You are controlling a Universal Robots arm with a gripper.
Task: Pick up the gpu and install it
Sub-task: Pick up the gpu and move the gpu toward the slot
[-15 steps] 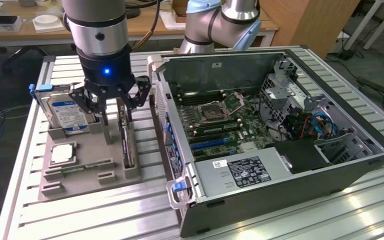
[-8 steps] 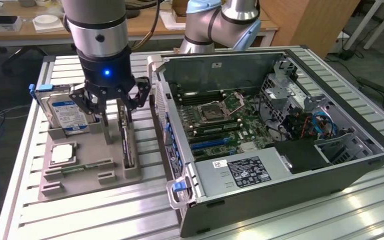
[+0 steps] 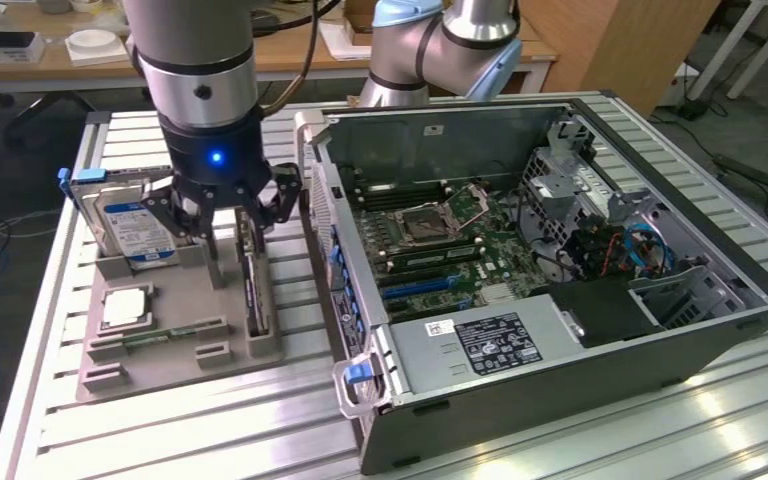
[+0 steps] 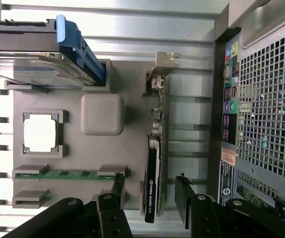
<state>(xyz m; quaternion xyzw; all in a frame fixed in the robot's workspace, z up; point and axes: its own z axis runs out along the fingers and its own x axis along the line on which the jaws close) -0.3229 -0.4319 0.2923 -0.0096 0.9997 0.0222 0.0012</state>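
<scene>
On tray (image 4: 132,148), gpu (image 4: 156,144) directly under gripper (image 4: 149,182).

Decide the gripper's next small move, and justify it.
Probably closing the fingers: the open gripper straddles the gpu, which stands on edge in the grey holder, one finger on each side, neither visibly touching it yet.

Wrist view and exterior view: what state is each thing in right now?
gripper: open, straddling the gpu, not gripping it.
gpu: standing on edge in its tray slot, not lifted.
hard drive: upright in its tray slot.
CPU: flat in its tray pocket.
RAM stick: seated in its tray holders.
computer case: open, inside exposed.
</scene>
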